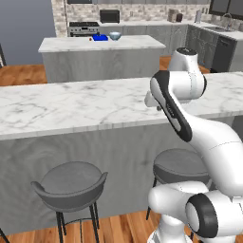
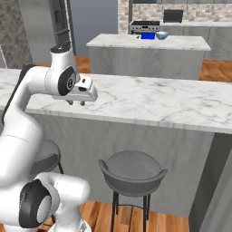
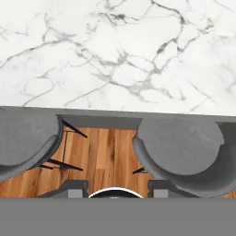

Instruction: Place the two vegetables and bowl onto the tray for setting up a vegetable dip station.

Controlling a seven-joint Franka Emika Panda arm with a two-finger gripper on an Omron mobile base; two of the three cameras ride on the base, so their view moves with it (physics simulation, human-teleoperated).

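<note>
The gripper (image 2: 76, 102) hangs over the near edge of the front marble table (image 1: 71, 107), pointing straight down. In the hand view its two dark fingertips (image 3: 76, 188) stand apart with nothing between them; below them lie the table's edge, two grey stools (image 3: 184, 147) and the wooden floor (image 3: 103, 152). In the left base view the gripper (image 1: 154, 105) is mostly hidden behind the arm's elbow.

The task's things are well apart from the arm, on the far island table (image 1: 102, 44) behind the front one. The blue tray (image 1: 99, 37) lies near that table's back edge, about the middle of its length. The pale bowl (image 1: 115, 35) stands just beside the tray, on the bare table top, toward the table's right end. A small orange-red speck, the carrot (image 1: 90, 39), lies just off the tray's other end. In the right base view the tray (image 2: 147, 36), the bowl (image 2: 161, 35) and the carrot (image 2: 138, 36) show in the same order. The green vegetable is too small to make out at this range.

Behind the island stands a stove (image 1: 84, 28) with a microwave (image 1: 109, 16) beside it on the back counter.
</note>
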